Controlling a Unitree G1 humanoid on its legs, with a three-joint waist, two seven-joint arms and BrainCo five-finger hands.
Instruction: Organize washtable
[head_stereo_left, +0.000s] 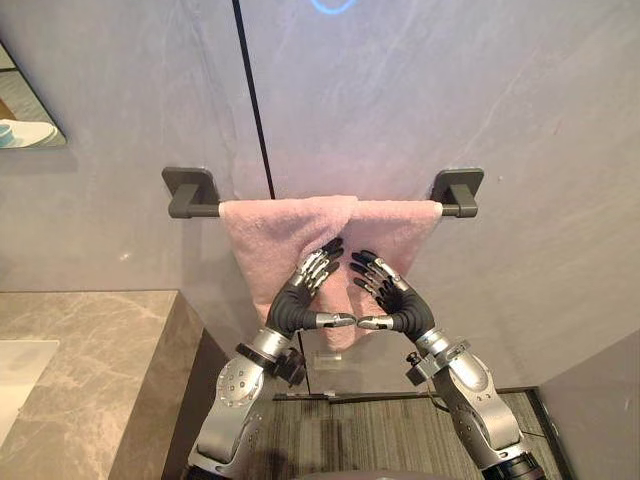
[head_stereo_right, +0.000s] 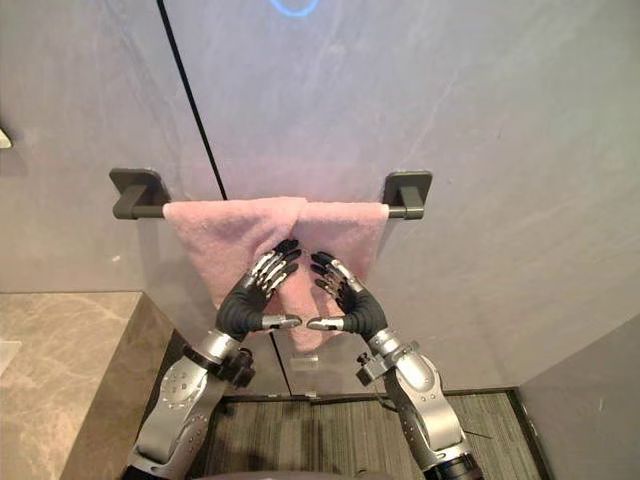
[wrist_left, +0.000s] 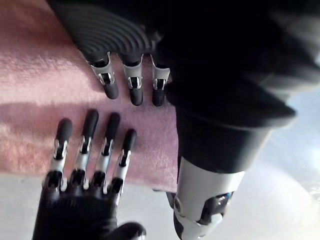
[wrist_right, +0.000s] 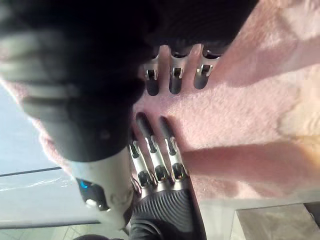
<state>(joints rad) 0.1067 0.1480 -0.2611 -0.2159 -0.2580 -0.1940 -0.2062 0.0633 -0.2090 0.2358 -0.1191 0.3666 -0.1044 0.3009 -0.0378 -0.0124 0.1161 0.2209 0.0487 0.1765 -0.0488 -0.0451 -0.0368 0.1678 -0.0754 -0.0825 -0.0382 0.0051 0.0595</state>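
The towel hangs bunched on the bar, not smooth yet; my left hand and right hand are open, fingers straight.

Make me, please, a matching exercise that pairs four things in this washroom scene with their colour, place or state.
Things:
1. towel
2. towel rail
3. left hand
4. counter

Descriptions:
A. brownish marble, at the robot's lower left
B. pink, hanging over the rail
C. dark, fixed to the grey wall
D. open, fingers straight, in front of the towel

Pairs: 1-B, 2-C, 3-D, 4-A
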